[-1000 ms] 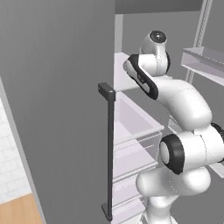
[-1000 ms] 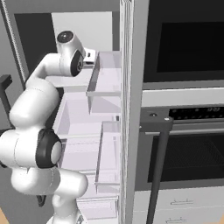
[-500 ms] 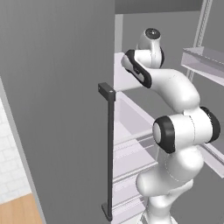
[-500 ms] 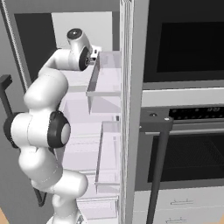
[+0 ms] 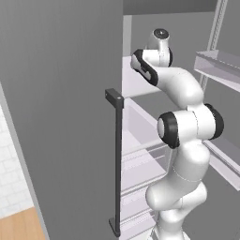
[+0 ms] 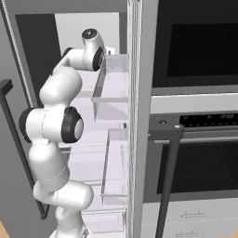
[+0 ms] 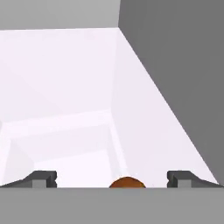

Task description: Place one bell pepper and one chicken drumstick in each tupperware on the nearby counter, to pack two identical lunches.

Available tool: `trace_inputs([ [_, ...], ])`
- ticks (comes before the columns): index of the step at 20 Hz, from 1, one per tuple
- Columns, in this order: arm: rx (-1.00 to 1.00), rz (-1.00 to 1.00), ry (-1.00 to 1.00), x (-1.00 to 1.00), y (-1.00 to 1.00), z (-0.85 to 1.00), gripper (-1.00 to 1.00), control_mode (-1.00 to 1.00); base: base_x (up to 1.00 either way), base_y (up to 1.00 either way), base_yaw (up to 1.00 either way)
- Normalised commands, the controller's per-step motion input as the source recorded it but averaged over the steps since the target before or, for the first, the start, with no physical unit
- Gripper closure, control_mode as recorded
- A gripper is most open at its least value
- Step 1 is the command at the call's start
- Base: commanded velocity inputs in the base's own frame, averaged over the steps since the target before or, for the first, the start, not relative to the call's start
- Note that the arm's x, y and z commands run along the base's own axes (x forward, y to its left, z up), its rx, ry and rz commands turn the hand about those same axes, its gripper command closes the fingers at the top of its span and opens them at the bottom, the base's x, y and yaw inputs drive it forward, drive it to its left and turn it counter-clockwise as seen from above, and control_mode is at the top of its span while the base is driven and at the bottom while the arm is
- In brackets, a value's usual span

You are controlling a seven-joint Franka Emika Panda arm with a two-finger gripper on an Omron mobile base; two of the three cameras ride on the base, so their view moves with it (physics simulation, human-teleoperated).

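My arm reaches into the open fridge at the height of its upper shelf (image 5: 136, 82), with the wrist (image 6: 93, 46) deep inside. In the hand view my gripper (image 7: 112, 179) is open, and its two dark fingertips (image 7: 41, 178) stand far apart over a pale shelf floor. Between them, at the bottom edge, pokes up a rounded orange-brown top (image 7: 127, 183) that looks like a chicken drumstick; the rest of it is hidden and nothing grips it. The bell pepper, the tupperware and the counter are out of view.
The fridge door (image 5: 56, 117) with its dark vertical handle (image 5: 117, 164) stands open on the left. Clear door bins (image 6: 111, 79) flank the arm on the right. A grey inner wall (image 7: 175, 65) closes the shelf's right side. A built-in oven (image 6: 195, 139) stands right of the fridge.
The arm has stretched further into the fridge; its elbow has risen and the wrist has gone deeper over the upper shelf. The jaws have stayed wide.
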Motion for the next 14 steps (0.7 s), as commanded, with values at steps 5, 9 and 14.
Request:
trace_inputs([
  [5,0.0,0.0,0.0,0.39,-0.11,-0.21,-1.0,-1.0,0.0,0.0,0.0],
  [9,0.0,0.0,0.0,0.36,-0.02,-0.33,-1.0,-1.0,0.0,0.0,0.0],
  [14,0.0,0.0,0.01,-0.02,0.0,-0.16,-1.0,-1.0,0.0,0.0,0.0],
])
